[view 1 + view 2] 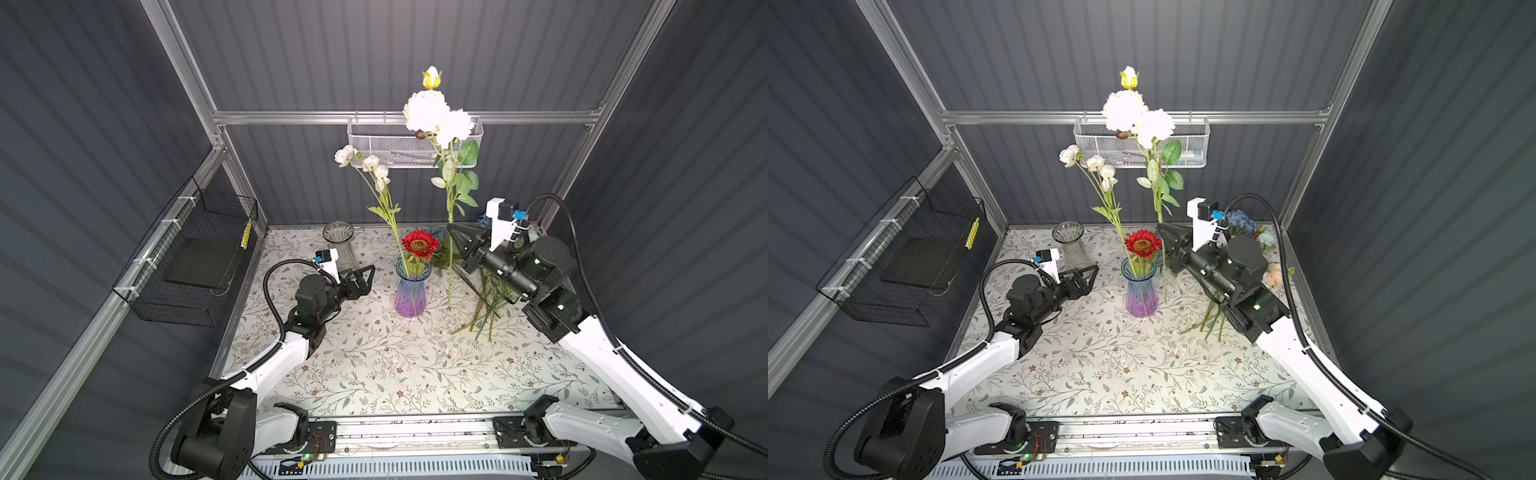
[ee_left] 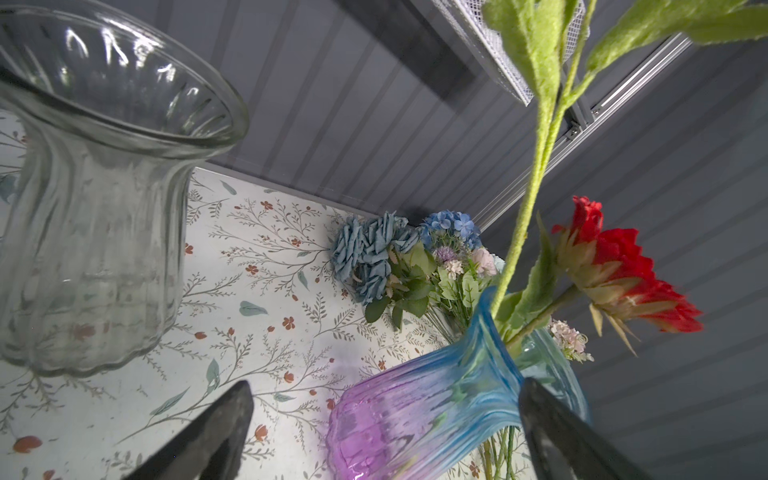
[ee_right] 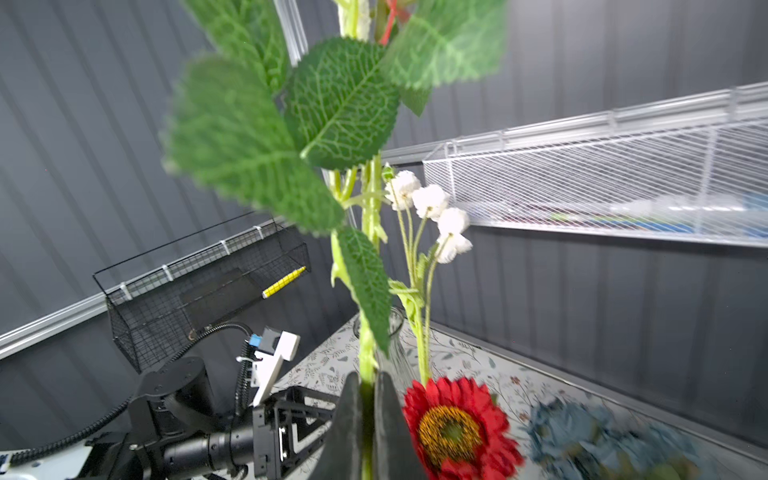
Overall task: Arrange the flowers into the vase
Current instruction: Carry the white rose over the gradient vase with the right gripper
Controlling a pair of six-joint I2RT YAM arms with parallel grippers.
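A blue-and-purple vase point(image 1: 410, 293) point(image 1: 1142, 293) point(image 2: 436, 411) stands mid-table. It holds a red daisy point(image 1: 419, 244) point(image 3: 453, 428) and a stem of small white blooms point(image 1: 365, 163) point(image 3: 432, 203). My right gripper point(image 1: 450, 227) point(image 1: 1160, 227) point(image 3: 368, 384) is shut on the green stem of a tall white-bloomed flower point(image 1: 432, 118) point(image 1: 1133, 114), held upright just right of the vase, its lower end outside the rim. My left gripper point(image 1: 371, 271) point(image 1: 1095, 269) point(image 2: 386, 384) stands open to the left of the vase, its jaws wide and holding nothing. More flowers point(image 1: 1239, 221) point(image 2: 374, 253) lie at the back right.
A clear glass vase point(image 1: 338, 245) point(image 2: 104, 187) stands empty at the back left, close to my left wrist. Loose green stems point(image 1: 486, 309) lie under my right arm. A white mesh basket point(image 1: 386, 145) hangs on the back wall and a black wire basket point(image 1: 195, 257) on the left wall.
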